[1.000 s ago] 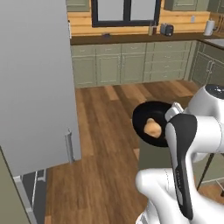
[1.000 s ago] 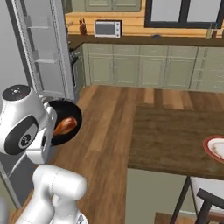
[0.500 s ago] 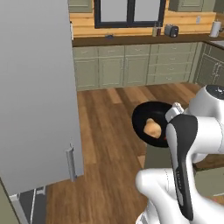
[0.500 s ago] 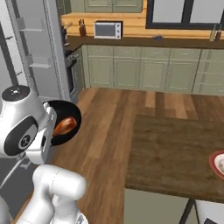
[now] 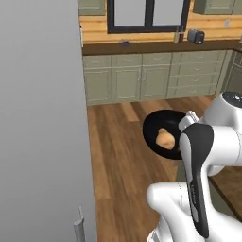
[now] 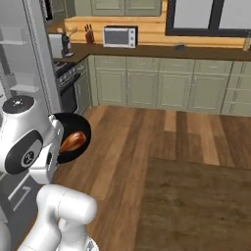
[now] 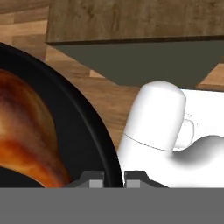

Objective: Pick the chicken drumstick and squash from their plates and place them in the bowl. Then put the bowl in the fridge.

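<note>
Fridge (image 5: 42, 118) fills the left half of the left base view as a flat grey door face, its handle low in the frame. Its open shelving shows at the left edge of the right base view. That door looks like the main obstacle, judged from how it stands between the arm and the shelves.

Next in size, the bowl (image 5: 163, 134) hangs in mid-frame, raised above the wood floor. Glossy, rigid and deep-sided, it probably slips easily. The gripper (image 7: 114, 179) is clenched on its rim, one finger each side of the black wall, at the bottom of the hand view. A rim hold lets the load tip, so level carrying seems wise.

Inside it, the chicken drumstick (image 6: 72, 141) lies loose and could roll. The squash (image 5: 164, 137) sits beside it, small and firm.

Green-grey cabinets (image 6: 147, 88) line the far wall, well apart.
</note>
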Motion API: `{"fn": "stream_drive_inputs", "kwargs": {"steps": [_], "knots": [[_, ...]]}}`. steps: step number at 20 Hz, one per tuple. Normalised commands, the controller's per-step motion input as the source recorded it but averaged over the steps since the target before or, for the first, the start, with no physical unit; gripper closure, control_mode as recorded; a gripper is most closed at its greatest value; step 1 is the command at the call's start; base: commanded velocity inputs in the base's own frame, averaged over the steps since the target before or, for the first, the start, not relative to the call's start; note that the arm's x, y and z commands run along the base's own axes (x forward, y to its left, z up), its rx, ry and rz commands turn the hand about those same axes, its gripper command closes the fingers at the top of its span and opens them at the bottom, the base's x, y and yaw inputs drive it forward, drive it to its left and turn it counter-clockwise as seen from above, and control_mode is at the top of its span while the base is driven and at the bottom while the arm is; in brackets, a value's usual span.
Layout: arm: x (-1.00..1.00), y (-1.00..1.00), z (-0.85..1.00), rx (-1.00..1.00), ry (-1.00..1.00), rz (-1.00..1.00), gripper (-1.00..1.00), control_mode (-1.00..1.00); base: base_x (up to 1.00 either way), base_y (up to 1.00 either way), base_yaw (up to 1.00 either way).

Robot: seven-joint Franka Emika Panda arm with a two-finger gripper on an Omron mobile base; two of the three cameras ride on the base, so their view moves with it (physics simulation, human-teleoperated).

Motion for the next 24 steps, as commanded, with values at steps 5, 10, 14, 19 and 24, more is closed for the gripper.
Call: {"fn": "stream_drive_inputs", "kwargs": {"steps": [5, 10, 14, 19, 24], "knots": [[0.00, 0.00, 0.00, 0.00, 0.00, 0.00, 1.00, 1.00, 0.91, -0.09, 0.09], [0.00, 0.00, 0.00, 0.00, 0.00, 0.00, 1.00, 1.00, 0.86, -0.22, 0.14], [0.00, 0.00, 0.00, 0.00, 0.00, 0.00, 1.00, 1.00, 0.45, -0.18, 0.26], [0.00, 0.00, 0.00, 0.00, 0.00, 0.00, 1.00, 1.00, 0.18, -0.17, 0.41], [0.00, 0.00, 0.00, 0.00, 0.00, 0.00, 1.00, 1.00, 0.46, 0.00, 0.41]]}}
